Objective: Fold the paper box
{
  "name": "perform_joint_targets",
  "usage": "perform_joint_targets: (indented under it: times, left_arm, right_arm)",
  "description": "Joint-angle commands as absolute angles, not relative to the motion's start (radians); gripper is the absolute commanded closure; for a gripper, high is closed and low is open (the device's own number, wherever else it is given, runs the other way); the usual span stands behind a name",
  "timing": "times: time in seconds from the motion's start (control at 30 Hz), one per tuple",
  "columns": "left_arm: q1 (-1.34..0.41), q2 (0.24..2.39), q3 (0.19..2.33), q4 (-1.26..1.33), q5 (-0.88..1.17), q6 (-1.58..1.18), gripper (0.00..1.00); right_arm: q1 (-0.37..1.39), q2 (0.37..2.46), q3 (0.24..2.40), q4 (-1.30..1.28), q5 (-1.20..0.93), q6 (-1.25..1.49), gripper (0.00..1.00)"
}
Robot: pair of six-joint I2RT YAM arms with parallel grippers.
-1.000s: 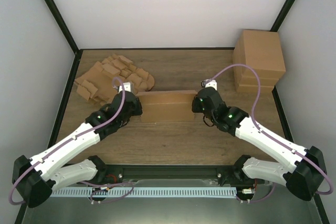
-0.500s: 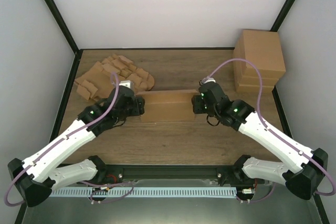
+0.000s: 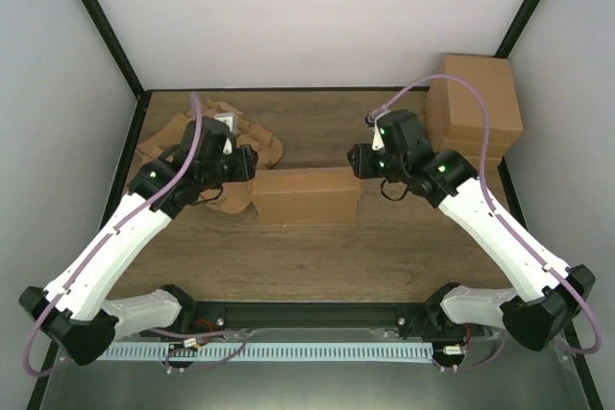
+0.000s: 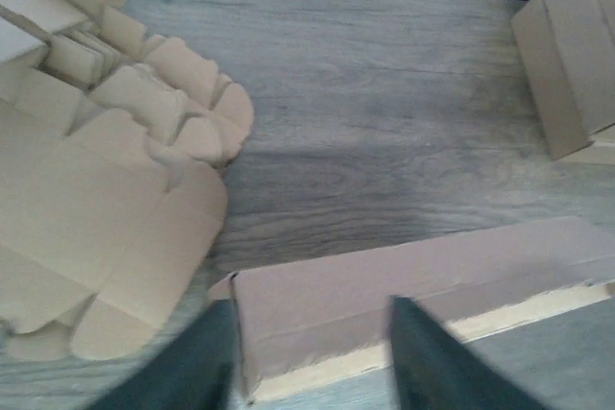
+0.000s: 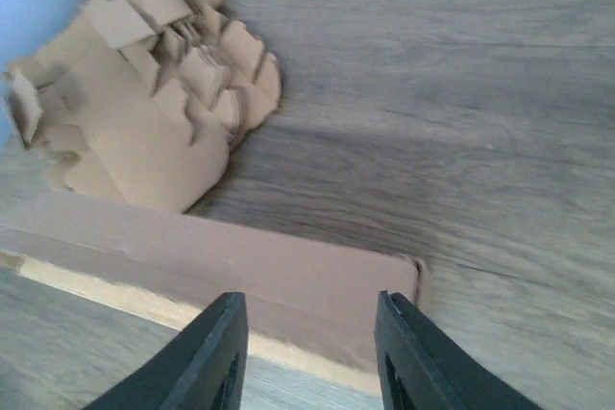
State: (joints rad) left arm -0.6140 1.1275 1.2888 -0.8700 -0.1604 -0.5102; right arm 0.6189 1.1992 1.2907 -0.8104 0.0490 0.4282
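paper box [image 3: 307, 196] closed up at centre of the top view, on the wooden table [image 3: 317, 256]. left gripper [image 4: 312, 362] spread wide over its left end, pinching nothing; right gripper [image 5: 307, 352] spread over the right end, likewise empty. heap of blanks [image 3: 178, 146] upper left, stack of boxes [image 3: 476, 108] upper right.

The plain brown corrugated cardboard paper box [image 3: 307, 196] [image 4: 404, 285] [image 5: 240, 266] is folded into a low, long rectangular block with no print, lying flat on the bench. Its long sides run parallel to the near edge, about midway between the left and right edges. A paler raw-cut strip runs along its near long side, and a little flap edge shows at each end corner.
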Motion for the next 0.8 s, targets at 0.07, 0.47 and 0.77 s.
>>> perform_joint_targets:
  times: [0.07,0.47,0.77]
  left_arm:
    - [-0.493,1.197,1.332,-0.75,0.264,-0.429,0.95]
    - [-0.295,1.234,1.071,-0.436,0.792,-0.529,0.96]
    - [-0.287,1.202,0.813,-0.231,0.848,-0.622,0.96]
  right_arm:
    - [0.541,1.241,1.367,-0.698,-0.29,0.413,0.99]
    - [0.31,1.32,1.12,-0.361,-0.901,0.558,0.99]
    - [0.287,1.322,0.9,-0.212,-0.951,0.595,0.99]
